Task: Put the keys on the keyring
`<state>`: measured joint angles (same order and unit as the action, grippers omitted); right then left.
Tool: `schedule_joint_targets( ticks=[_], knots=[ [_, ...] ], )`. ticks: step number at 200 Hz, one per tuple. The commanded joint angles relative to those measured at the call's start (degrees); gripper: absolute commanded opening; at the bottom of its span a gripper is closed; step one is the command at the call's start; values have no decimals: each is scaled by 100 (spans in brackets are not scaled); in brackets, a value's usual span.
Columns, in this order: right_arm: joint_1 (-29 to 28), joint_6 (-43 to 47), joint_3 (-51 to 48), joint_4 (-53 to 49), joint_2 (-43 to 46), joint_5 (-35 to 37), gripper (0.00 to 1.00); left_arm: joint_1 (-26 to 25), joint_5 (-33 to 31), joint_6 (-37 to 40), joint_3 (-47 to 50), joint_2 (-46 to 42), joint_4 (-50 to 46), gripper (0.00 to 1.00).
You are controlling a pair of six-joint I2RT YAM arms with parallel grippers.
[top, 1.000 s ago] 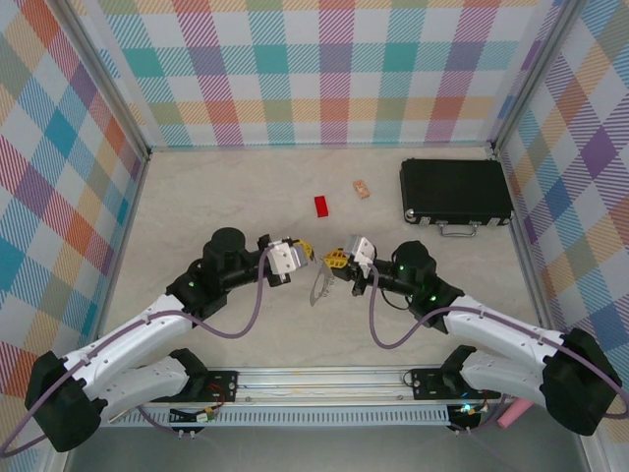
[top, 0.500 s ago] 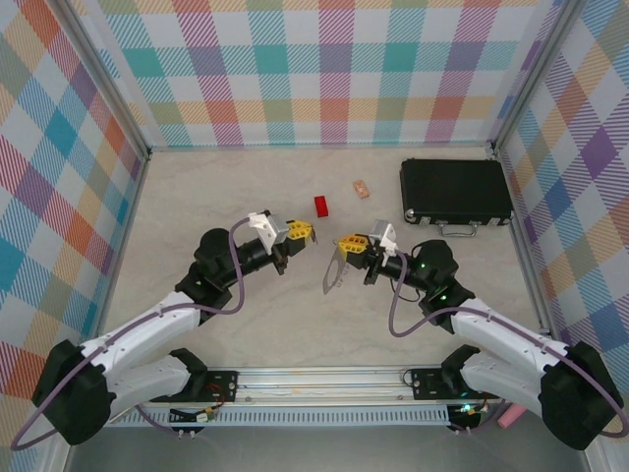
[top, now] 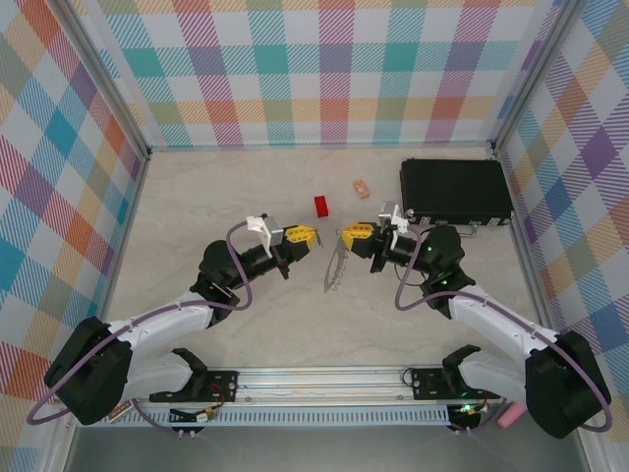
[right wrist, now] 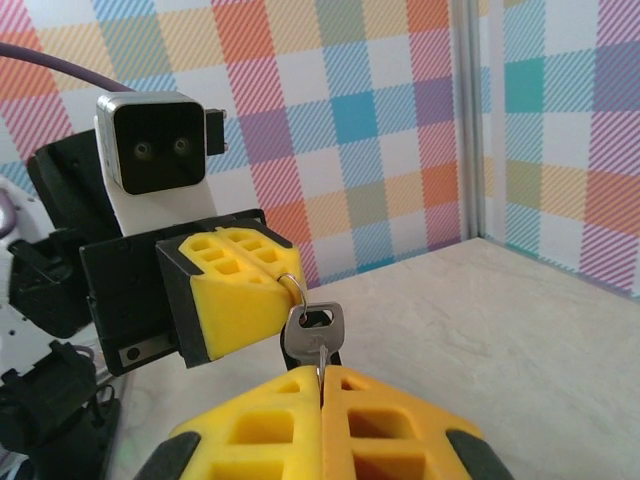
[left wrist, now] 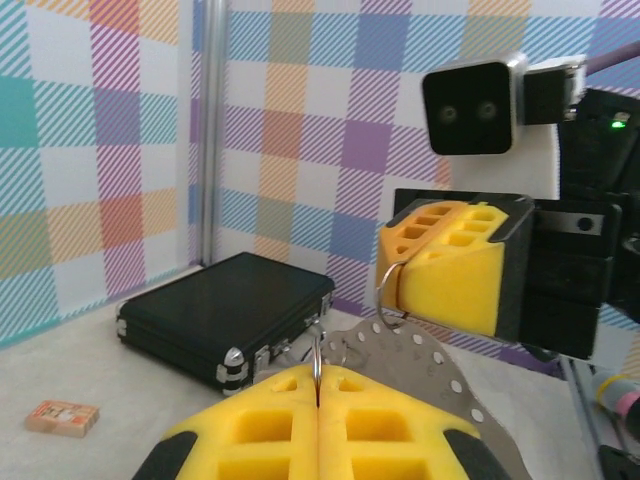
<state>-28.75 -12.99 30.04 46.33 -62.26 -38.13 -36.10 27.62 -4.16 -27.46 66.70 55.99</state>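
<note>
— Where's the key [right wrist: 314, 330]?
— Dangling from a wire loop pinched in the left gripper [top: 305, 236], tips closed. Facing it, the right gripper [top: 346, 234] clamps the keyring [top: 334, 267].
— The black case [top: 455, 190]?
— Lid shut, just beyond the right gripper.

1. Bright, even light from above floods the top view; the arms [top: 157, 324] throw faint, soft shadows on the table [top: 197, 197].
2. The case [left wrist: 220, 310] carries a dull sheen, with glints at its metal corners.
3. Wrist views: yellow pads [left wrist: 260, 430] nearest the lens blur; the key [right wrist: 315, 325] beyond is sharp.
4. Walls [top: 570, 147] beside the case lean outward.
</note>
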Motion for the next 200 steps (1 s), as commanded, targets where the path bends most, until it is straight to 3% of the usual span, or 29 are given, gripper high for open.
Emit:
schedule_joint_targets(
  ticks=[1,83,200],
  knots=[
    [63,-223,332,385,-65,-435,0,101,447,-228,-61,-26,422,0],
    [98,86,632,176,-306,-963,0,305,1562,-1059,-372,702,1465,0],
    [89,227,617,8,-335,-1127,0,305,1759,-1095,-487,751,1231,0]
  ],
)
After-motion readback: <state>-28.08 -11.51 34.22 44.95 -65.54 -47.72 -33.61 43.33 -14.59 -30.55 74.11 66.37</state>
